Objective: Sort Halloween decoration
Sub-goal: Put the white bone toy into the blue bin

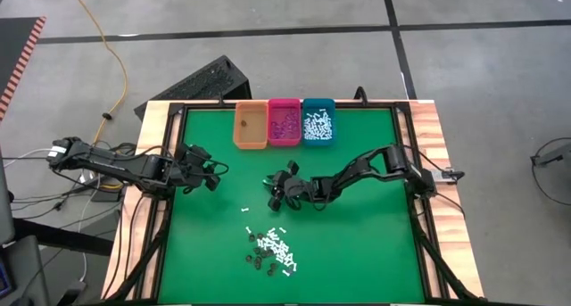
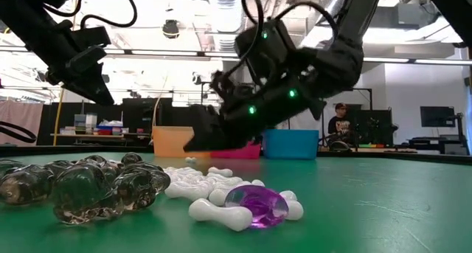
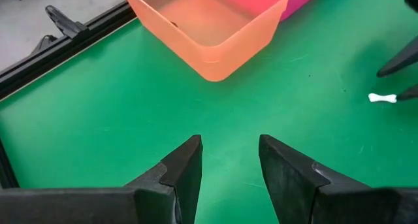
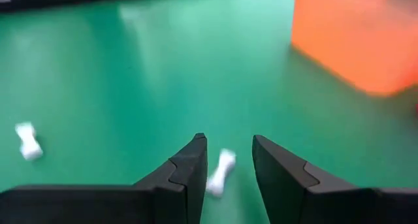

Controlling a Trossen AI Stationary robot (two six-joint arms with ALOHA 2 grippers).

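Lying between the open right gripper fingers, white stick.

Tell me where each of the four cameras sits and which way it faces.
High: overhead, straight down on the green table, both arms showing.
Low: table height, level across the pieces to the bins; arms descend from above.
Left wrist: past the open left pincer to the orange bin.
Right wrist: open right pincer above a white bone.
Both wrist views share the orange bin.
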